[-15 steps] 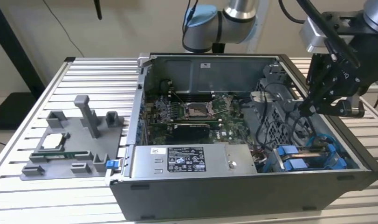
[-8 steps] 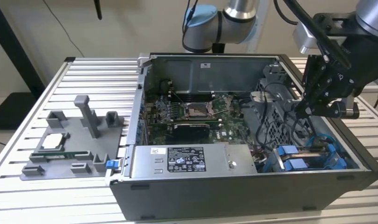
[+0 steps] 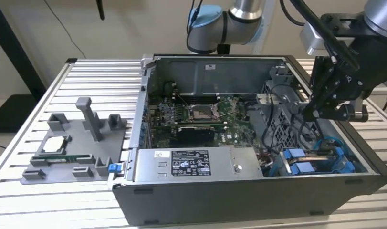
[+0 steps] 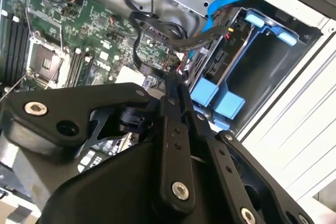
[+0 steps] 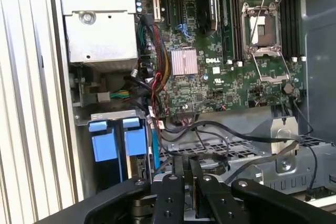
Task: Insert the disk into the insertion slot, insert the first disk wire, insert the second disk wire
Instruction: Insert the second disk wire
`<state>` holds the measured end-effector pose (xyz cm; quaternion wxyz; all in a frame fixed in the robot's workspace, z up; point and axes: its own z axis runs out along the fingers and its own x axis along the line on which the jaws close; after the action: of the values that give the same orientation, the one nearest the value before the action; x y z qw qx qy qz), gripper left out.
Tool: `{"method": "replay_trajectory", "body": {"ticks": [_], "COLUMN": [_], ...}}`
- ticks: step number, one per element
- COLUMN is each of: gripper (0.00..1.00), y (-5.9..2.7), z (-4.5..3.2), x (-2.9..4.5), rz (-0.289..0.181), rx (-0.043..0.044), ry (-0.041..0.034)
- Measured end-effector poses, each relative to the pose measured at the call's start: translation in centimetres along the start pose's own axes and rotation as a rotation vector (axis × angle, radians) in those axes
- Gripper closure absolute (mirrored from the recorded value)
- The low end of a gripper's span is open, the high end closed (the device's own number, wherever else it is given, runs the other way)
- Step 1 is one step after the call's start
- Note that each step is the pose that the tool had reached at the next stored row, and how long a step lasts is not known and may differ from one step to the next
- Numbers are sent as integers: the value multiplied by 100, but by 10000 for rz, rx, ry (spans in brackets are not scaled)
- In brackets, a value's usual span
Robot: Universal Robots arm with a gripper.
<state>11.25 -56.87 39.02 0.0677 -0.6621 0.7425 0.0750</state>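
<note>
My claw (image 3: 309, 114) hangs inside the open case (image 3: 244, 191), fingers pressed together, pinching a black cable; insertion slot (image 5: 116, 145) just beside, blue tabs at its edge; black cables (image 5: 220, 135) crowd the adjacent room.

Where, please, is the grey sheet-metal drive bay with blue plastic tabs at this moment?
The drive bay sits in the open computer case's near corner on the exterior view's right, beside the grey power-supply box, below the gripper.
</note>
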Motion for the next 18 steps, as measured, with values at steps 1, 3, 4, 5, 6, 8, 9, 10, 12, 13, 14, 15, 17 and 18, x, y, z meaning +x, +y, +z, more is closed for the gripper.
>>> {"method": "replay_trajectory", "body": {"ticks": [1,3,4,5,6,8,9,10,12,13,14,15,17,18], "gripper": [100,100,100,100,100,100,100,100,100,100,100,100,100,100], "y": [0,0,0,0,0,0,-1,-1,-1,0,0,0,0,0], "z": [4,10,14,17,20,26,29,31,35,40,47,57,76,86], "x": [1,3,3,4,4,6,6,7,8,8,9,10,8,8], "rz": [0,-1,-1,-1,-2,-2,-3,-3,-4,-5,-6,-10,-23,-29], "rx": [13,40,54,68,82,110,125,140,171,190,210,241,334,390], "ry": [101,326,439,550,661,889,1018,1147,1410,1509,1525,1522,1514,1508]}}
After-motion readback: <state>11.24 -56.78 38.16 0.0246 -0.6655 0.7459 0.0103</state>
